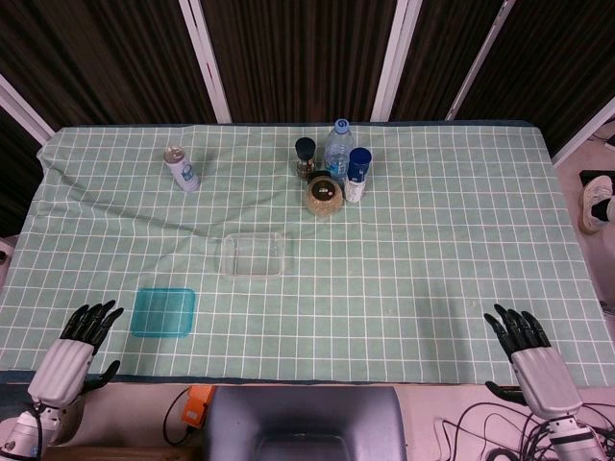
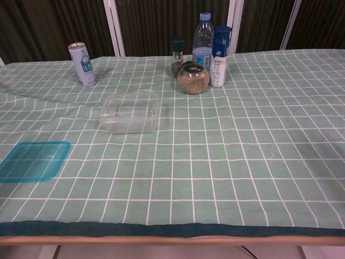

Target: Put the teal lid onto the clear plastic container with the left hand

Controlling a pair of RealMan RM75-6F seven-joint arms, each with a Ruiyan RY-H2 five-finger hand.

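Note:
The teal lid lies flat on the checked cloth near the front left. The clear plastic container stands uncovered a little behind and to the right of it. My left hand hovers at the table's front left corner, just left of the lid, fingers spread and holding nothing. My right hand is at the front right edge, also spread and empty. Neither hand shows in the chest view.
At the back stand a drink can, a pepper grinder, a water bottle, a blue-capped white bottle and a round jar. The green cloth is rumpled at the left.

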